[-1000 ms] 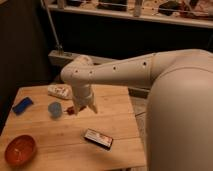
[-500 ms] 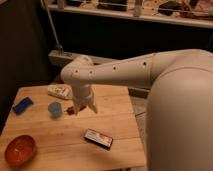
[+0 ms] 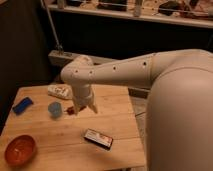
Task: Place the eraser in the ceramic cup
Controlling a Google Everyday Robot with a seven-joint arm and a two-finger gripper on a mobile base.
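Note:
The eraser [image 3: 98, 138], a flat black block with a white label, lies on the wooden table [image 3: 55, 145] toward the front right. The ceramic cup [image 3: 55, 109], small and pale blue, stands upright left of centre. My gripper [image 3: 86, 107] hangs at the end of the white arm over the table's middle, right of the cup and behind the eraser. It touches neither.
An orange-red bowl [image 3: 19, 149] sits at the front left. A flat bright-blue piece [image 3: 23, 105] lies at the left edge. A white packet [image 3: 60, 91] lies at the back. A small reddish-brown thing [image 3: 71, 110] lies between cup and gripper. The table's right edge runs close to the eraser.

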